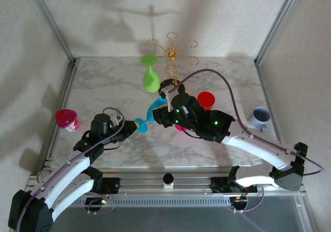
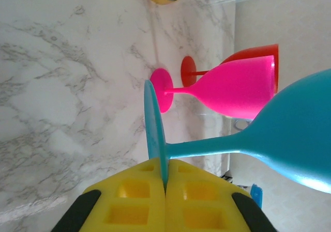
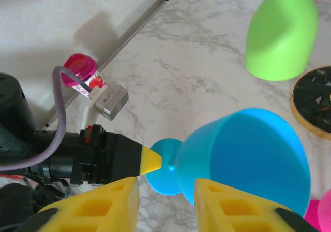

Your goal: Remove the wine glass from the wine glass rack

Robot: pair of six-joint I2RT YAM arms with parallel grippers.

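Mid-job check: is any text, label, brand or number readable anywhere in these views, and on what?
None can be read. The red-and-white patch by the pink cup is too blurred; the grey block shows no legible marks.

blue wine glass point(image 2: 289, 133): the bowl runs off the frame to the right of the left fingers point(image 2: 129, 203); we lose the foot's lower rim between them.
green glass point(image 3: 282, 32): top clipped, far ahead of the right fingers point(image 3: 103, 208).
wine glass rack point(image 3: 315, 100): we see an arc of its base, cut off ahead-right of those fingers.
pink glass point(image 3: 320, 214): a sliver right of them; shape unreadable.
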